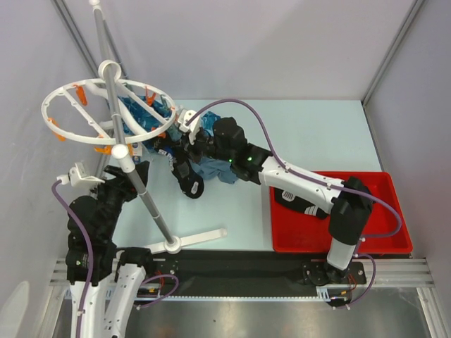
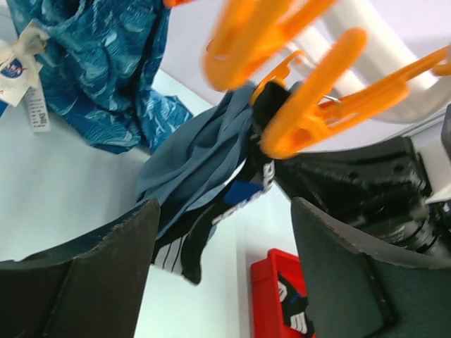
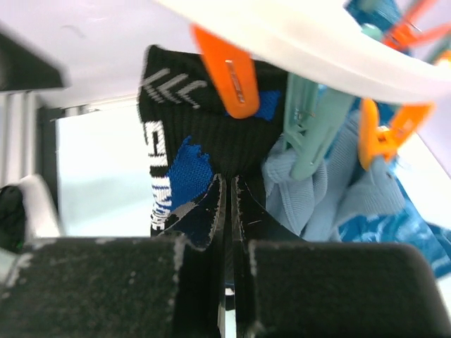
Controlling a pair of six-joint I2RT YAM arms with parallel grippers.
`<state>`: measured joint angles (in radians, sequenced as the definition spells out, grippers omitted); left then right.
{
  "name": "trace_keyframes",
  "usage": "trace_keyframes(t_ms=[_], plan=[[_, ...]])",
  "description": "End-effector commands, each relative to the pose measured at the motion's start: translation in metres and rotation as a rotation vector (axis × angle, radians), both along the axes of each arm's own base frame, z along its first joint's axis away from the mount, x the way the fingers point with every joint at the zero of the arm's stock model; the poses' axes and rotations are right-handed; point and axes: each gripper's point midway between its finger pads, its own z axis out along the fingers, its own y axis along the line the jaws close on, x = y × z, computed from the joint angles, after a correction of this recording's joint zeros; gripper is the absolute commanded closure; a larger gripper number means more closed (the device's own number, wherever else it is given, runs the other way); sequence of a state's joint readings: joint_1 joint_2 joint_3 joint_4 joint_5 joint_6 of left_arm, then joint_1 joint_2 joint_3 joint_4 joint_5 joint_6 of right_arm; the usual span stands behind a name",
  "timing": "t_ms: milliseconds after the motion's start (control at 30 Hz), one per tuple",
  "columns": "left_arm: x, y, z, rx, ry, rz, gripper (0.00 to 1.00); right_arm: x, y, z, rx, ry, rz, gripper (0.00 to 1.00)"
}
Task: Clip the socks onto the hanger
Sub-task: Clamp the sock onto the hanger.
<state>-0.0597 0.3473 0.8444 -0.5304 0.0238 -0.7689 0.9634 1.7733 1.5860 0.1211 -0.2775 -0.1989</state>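
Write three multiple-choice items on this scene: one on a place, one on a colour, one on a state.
1. Where does the loose sock lie?
A. in the red tray
B. on the stand's foot
C. under the left arm

2. What colour is the clip over the held sock?
A. black
B. orange
C. purple

3. How is the right hand?
A. wide open
B. shut on the blue cloth
C. shut on the held sock

Key: 1 A, the top view shows it inside the tray; 2 B, the right wrist view shows it orange; 3 C, it pinches the black fabric.
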Motion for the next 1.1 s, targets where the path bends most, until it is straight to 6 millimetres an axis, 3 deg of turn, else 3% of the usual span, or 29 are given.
trace_keyframes(t_ms=[0, 233, 300, 467, 800, 1067], plan=[[-0.003, 0.002, -0.022, 0.046, 0.055, 0.003, 0.21, 0.036, -0.008, 0.020, 0.089, 0.004, -0.151, 1.00], [-0.012, 0.026, -0.054, 0.057, 0.132, 0.136, 0.24, 0.081, -0.026, 0.018, 0.147, 0.037, -0.341, 1.00], [-0.012, 0.030, -0.065, 0.050, 0.152, 0.162, 0.25, 0.095, -0.035, 0.026, 0.174, 0.030, -0.401, 1.00], [-0.014, 0.027, -0.068, 0.063, 0.141, 0.140, 0.29, 0.122, -0.047, 0.031, 0.174, 0.004, -0.451, 1.00], [0.001, 0.014, -0.016, 0.074, 0.018, 0.065, 0.40, 0.135, -0.049, 0.018, 0.143, -0.031, -0.437, 0.97], [0.022, -0.008, 0.003, 0.041, -0.004, -0.040, 0.41, 0.129, -0.049, 0.009, 0.124, -0.005, -0.402, 0.77]])
